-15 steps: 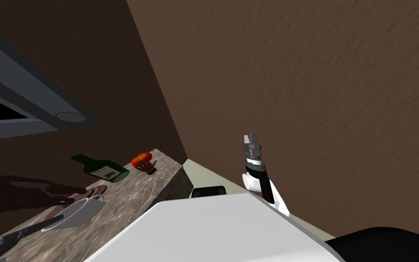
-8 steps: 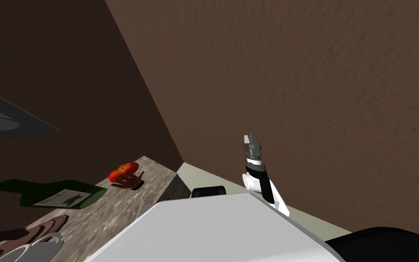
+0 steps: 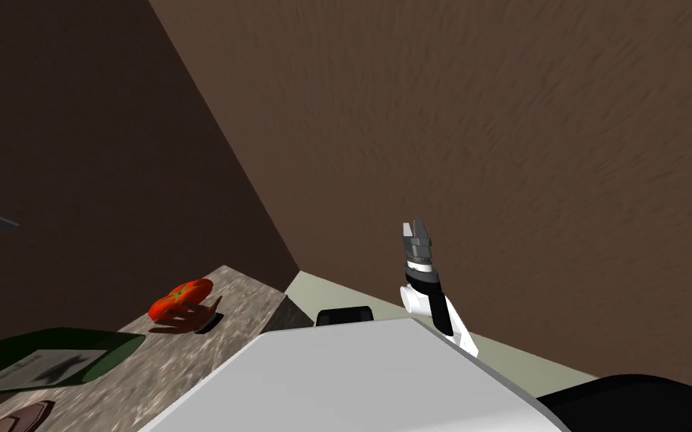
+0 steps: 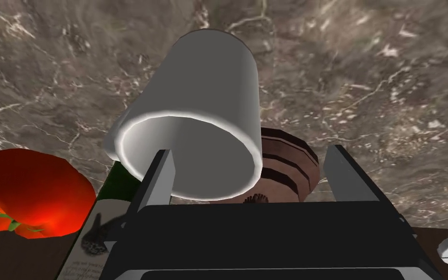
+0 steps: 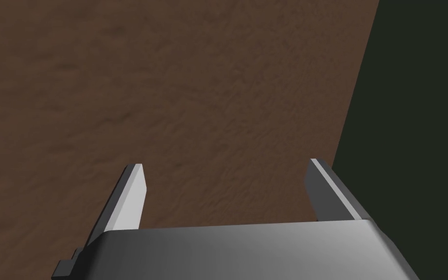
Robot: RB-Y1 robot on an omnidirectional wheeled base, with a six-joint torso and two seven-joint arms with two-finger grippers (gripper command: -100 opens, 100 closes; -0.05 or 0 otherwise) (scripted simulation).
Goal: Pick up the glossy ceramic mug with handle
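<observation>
Saw left gripper [image 4: 249, 150] spread wide over the white mug [image 4: 203, 92] on the marbled counter [image 4: 373, 73], one finger across its open mouth, brown bowl [image 4: 291, 165] just beside, tomato [image 4: 28, 192] and green bottle [image 4: 113, 187] near, and right gripper [image 5: 225, 165] likewise wide apart.

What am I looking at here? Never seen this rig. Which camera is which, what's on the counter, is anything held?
It is a two-armed robot in a simulator's render. The head view looks down from its head. There the right gripper points up near a brown wall, and a marbled countertop on the left carries a tomato and a green bottle standing upright. Each wrist view looks along one gripper. The left gripper is open over a white mug, with one finger in front of its mouth. A brown ribbed bowl sits just beyond the mug. Nothing is held, and the right gripper is open too.
</observation>
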